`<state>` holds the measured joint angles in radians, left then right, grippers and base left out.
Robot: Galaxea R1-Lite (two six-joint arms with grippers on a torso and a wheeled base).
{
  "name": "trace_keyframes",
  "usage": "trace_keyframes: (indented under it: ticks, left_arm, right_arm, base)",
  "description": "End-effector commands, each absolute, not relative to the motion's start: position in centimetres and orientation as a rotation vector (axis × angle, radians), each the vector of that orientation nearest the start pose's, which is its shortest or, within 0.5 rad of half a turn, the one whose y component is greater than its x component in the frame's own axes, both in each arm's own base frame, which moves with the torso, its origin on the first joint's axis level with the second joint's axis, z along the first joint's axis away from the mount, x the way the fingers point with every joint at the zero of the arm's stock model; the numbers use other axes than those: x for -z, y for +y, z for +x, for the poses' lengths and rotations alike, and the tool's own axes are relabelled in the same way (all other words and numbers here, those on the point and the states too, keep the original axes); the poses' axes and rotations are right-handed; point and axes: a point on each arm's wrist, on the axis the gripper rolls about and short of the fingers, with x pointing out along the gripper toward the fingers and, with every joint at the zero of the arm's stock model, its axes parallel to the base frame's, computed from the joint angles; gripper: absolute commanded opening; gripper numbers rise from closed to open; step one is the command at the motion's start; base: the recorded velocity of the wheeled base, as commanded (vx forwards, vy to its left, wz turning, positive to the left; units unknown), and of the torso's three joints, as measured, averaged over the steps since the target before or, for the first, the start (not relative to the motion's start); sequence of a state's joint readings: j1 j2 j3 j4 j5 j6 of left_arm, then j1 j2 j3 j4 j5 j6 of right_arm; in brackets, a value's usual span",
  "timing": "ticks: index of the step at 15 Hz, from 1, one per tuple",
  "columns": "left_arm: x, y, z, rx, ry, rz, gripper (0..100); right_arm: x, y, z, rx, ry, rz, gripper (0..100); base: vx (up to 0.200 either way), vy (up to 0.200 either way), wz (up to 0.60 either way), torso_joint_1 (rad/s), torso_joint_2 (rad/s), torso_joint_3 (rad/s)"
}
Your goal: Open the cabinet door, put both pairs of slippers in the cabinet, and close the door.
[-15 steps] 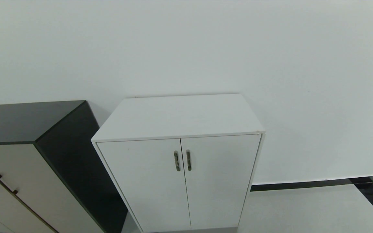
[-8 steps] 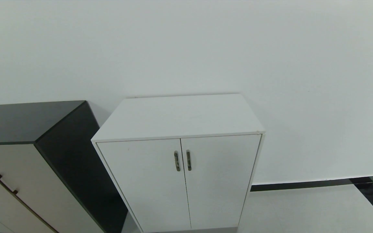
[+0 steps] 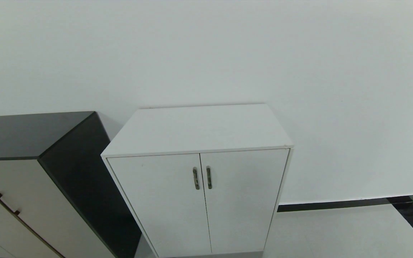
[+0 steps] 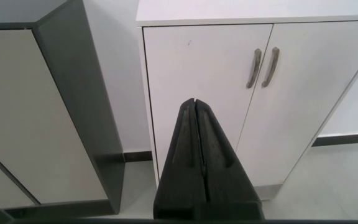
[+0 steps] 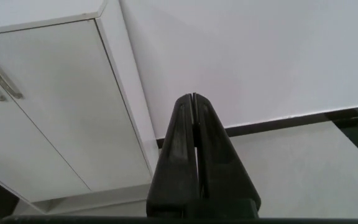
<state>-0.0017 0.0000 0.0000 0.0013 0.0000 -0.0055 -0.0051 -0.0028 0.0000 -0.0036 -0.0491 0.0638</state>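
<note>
A white two-door cabinet (image 3: 199,168) stands against the wall with both doors closed. Two slim metal handles (image 3: 202,177) sit side by side at the middle seam. In the left wrist view my left gripper (image 4: 196,104) is shut with nothing in it, held some way short of the left door (image 4: 197,81), and the handles (image 4: 263,67) lie off to one side. My right gripper (image 5: 193,99) is shut and empty too, out past the cabinet's right corner (image 5: 107,37) and facing the wall and floor.
A cupboard with a black top (image 3: 31,132) and pale door fronts stands close on the cabinet's left. Light floor (image 3: 335,233) with a black skirting strip (image 3: 335,205) stretches away on the right.
</note>
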Motion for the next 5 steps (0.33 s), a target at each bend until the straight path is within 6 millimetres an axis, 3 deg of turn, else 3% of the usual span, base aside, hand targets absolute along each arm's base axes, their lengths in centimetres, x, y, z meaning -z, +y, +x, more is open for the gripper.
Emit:
trace_keyframes:
  ticks: [1, 5]
  left_arm:
    - [-7.53, 0.0, -2.28, 0.002, 0.002, -0.006, 0]
    - [-7.53, 0.0, -2.28, 0.002, 0.002, -0.006, 0]
  right_arm:
    - [-7.6, -0.1, -2.28, 0.054, -0.006, 0.066, 0]
    - [-7.6, -0.1, -2.28, 0.052, -0.006, 0.06, 0]
  base:
    - [0.0, 0.0, 0.0, 0.0, 0.0, 0.0]
    - [0.0, 0.0, 0.0, 0.0, 0.0, 0.0]
